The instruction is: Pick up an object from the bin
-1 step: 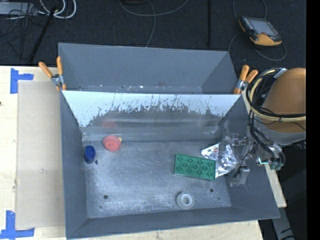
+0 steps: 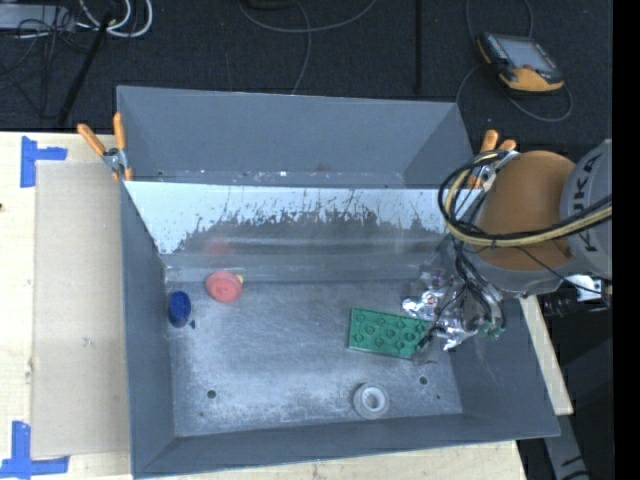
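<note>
**ITEM 1: bin** [image 2: 280, 368]. Grey metal, sloped walls, floor scuffed. Holds four loose things, all well apart exc. where noted. Clock refs taken from floor centre.

**ITEM 2: green studded plate** [image 2: 385, 332]. Flat toy-brick type, rectangular, lying studs up at approx. 3 o'clock. Long axis runs roughly 9-to-3, slightly tilted. Its 3 o'clock end is just beside or under the gripper; contact can't be made out.

**ITEM 3: gripper** [image 2: 440, 328]. At 3 o'clock, low in the bin, close to the wall, with the arm's orange cover and cables above it toward 2 o'clock. Open or closed: can't tell, as the metal parts overlap in this view. Nothing seen to be held.

**ITEM 4: pink round piece** [image 2: 224, 286]. Approx. 10 o'clock, near the back wall's foot.

**ITEM 5: blue small piece** [image 2: 179, 308]. Approx. 9 o'clock, by the side wall, near item 4 but apart from it.

**ITEM 6: grey ring** [image 2: 371, 399]. Approx. 5 o'clock, near the front wall, apart from the plate.

**STEP (judged):** approach/descent stage. Gripper is down at the plate's 3 o'clock end, the plate lies flat on the floor, and the lift is not yet done.

**NEXT MOVE NEEDS (judged):** the plate is thin and flat, so the grip must catch its edges, probably across the short width. Gripper should be centred over that end and brought right down to the floor. Wall at 3 o'clock leaves little room. Close, then lift straight up, watching for the plate tipping or slipping from an end-on hold.
</note>
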`<state>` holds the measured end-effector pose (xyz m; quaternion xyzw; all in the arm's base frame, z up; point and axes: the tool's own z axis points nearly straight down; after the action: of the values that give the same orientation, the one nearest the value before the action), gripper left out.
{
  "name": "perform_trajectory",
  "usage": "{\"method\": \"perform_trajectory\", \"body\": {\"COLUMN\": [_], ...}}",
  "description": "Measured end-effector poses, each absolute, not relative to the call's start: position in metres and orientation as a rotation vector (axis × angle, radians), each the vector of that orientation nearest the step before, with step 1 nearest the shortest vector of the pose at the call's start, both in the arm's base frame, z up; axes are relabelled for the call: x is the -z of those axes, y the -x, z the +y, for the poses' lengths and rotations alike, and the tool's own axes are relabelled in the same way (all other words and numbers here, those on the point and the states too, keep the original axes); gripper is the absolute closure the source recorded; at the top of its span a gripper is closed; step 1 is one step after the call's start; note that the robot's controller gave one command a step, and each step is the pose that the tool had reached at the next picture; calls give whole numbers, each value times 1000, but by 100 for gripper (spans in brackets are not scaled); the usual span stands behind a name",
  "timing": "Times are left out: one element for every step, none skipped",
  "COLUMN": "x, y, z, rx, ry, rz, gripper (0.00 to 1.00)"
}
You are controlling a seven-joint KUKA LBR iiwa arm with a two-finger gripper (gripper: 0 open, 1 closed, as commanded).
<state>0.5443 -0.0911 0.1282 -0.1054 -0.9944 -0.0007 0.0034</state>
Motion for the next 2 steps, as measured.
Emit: {"method": "perform_trajectory", "body": {"x": [-72, -75], "y": [-559, -560], "z": [-79, -79], "rx": [2, 0], "ry": [264, 259], "rz": [-3124, -3127], "gripper": [0, 100]}}
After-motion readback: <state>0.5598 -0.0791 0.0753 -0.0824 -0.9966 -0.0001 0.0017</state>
